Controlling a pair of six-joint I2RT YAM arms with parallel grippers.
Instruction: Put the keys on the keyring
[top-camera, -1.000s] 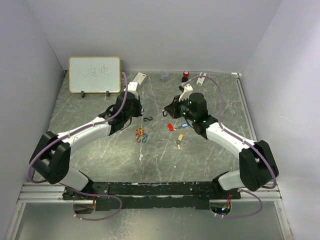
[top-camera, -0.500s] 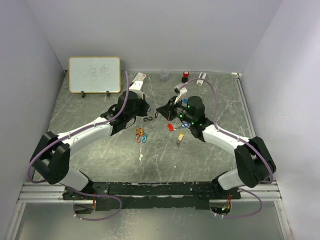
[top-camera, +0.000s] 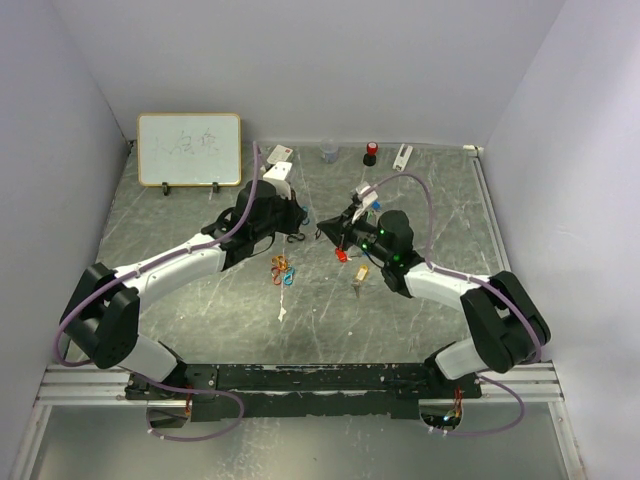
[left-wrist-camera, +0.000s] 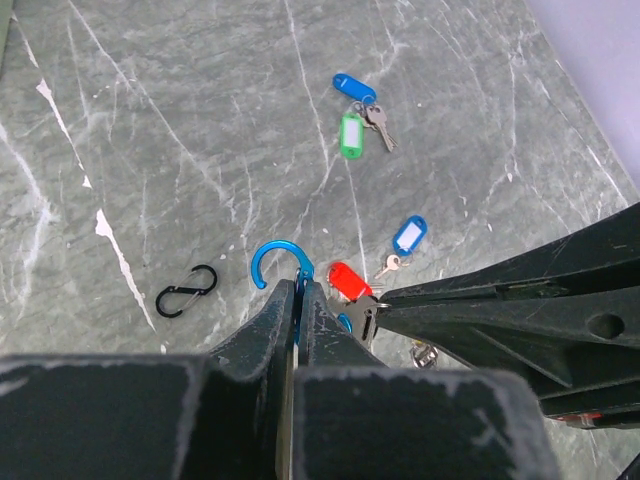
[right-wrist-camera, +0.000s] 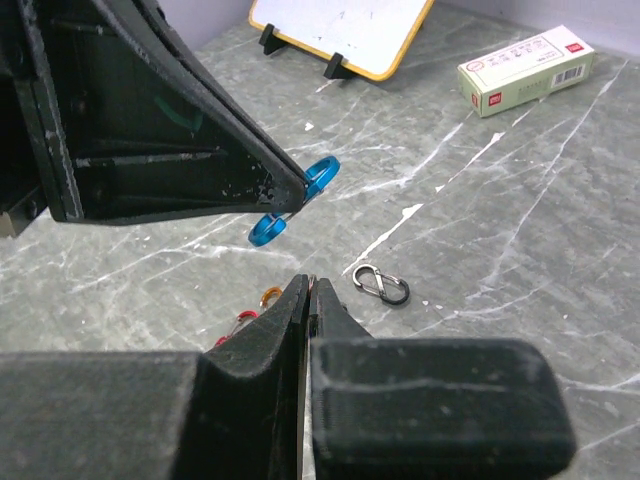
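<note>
My left gripper (left-wrist-camera: 297, 290) is shut on the blue keyring (left-wrist-camera: 272, 262), an open carabiner-style hook that sticks out past its tips. The ring also shows in the right wrist view as the blue keyring (right-wrist-camera: 318, 172) at the left gripper (right-wrist-camera: 298, 190). My right gripper (left-wrist-camera: 386, 297) is shut on a key and holds it a short way from the ring. In the top view both grippers (top-camera: 312, 228) are close together above mid-table. More keys lie on the table: a red tag, a blue tag (left-wrist-camera: 353, 86), a green tag (left-wrist-camera: 351, 135) and another blue tag (left-wrist-camera: 409, 236).
A black S-shaped clip (left-wrist-camera: 186, 290) lies on the table below the grippers. Coloured carabiner clips (top-camera: 283, 271) lie in front of them. At the back stand a whiteboard (top-camera: 189, 149), a small white box (right-wrist-camera: 525, 70), a clear cup (top-camera: 329, 152) and a red-capped bottle (top-camera: 370, 152).
The right gripper has moved a little left with the key, close to the left gripper. The left gripper has shifted a little right and back with the blue ring.
</note>
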